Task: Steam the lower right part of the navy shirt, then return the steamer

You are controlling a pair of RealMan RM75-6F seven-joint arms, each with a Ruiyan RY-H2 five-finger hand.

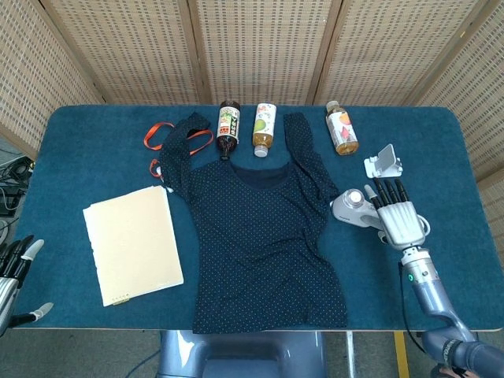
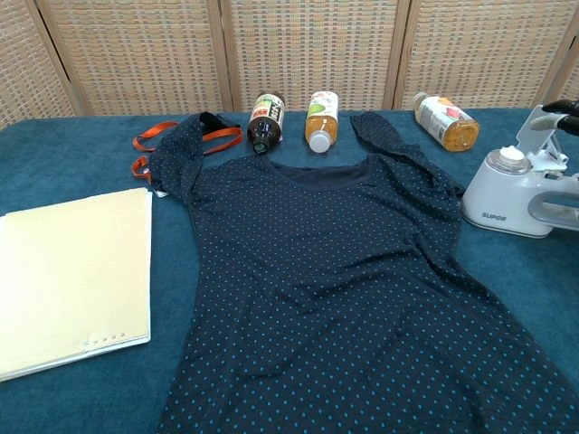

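Woven screen panels (image 1: 252,47) behind blue table (image 1: 102,142).

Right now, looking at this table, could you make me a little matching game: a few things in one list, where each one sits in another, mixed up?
Things:
1. steamer
2. notebook
3. orange strap
4. navy shirt

Places:
A. middle of the table, spread flat
B. left of the shirt, near the front edge
C. far side, by the shirt's left sleeve
D. right of the shirt, at the right hand

Pairs: 1-D, 2-B, 3-C, 4-A
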